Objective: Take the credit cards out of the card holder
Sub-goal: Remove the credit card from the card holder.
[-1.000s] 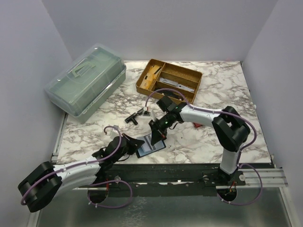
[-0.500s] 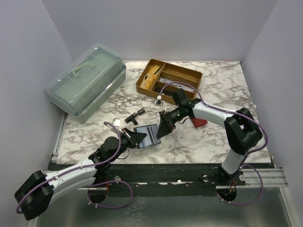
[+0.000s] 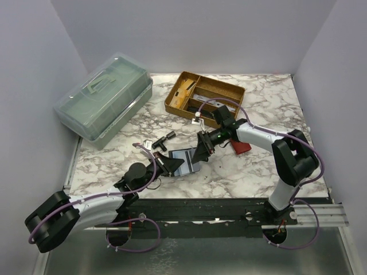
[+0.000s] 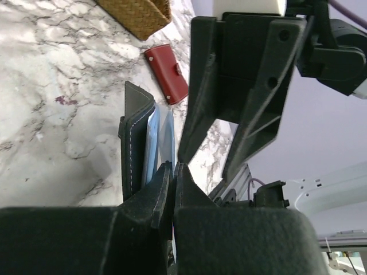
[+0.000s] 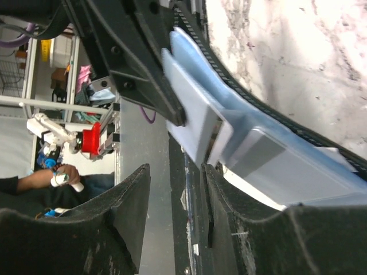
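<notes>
Left gripper [image 4: 173, 169] is pressed tight, pinching the near edge of the black card holder [image 4: 133, 137] and holding it on edge. Its pale blue lining and card pockets show just beyond those fingertips. Directly opposite, the right gripper [image 5: 175, 172] is spread wide, with the pocket edges [image 5: 195, 123] right at its mouth. Further out on the bench [image 3: 252, 175] lies a red pouch [image 3: 241, 147], then a wicker tray [image 3: 205, 96].
</notes>
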Robot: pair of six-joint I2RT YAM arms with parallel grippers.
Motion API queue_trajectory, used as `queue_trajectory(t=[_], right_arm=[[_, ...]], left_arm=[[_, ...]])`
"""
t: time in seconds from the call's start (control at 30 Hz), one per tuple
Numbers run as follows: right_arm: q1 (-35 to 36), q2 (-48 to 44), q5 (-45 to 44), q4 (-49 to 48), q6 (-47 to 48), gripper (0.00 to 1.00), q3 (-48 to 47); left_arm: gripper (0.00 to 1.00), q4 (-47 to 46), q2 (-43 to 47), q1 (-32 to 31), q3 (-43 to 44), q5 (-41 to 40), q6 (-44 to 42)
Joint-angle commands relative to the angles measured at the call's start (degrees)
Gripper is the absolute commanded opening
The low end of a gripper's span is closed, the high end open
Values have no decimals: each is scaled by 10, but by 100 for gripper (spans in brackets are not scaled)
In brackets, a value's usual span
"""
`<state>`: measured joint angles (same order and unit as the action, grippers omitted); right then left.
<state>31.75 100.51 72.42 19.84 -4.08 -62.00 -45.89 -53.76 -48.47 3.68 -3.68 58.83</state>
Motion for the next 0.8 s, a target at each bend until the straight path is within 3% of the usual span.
queue_trajectory(t=[0.0,0.23,0.53,0.6,0.77], right_arm=[[-6,7,-41,-11,-8,47,10],[-6,18,-32,-16,-14,48,10],[-6,26,61,-71,-54,46,25],[-6,22,76,-91,-68,39,32],[-8,11,96,-120,-90,4,49]], left_arm=[[0,-78,-16,2,18,25,-9],[0,-115,-49,1,23,36,-5],[0,-198,-109,2,27,54,8],[0,-210,-124,2,29,58,10],[0,-227,-125,6,19,50,15]])
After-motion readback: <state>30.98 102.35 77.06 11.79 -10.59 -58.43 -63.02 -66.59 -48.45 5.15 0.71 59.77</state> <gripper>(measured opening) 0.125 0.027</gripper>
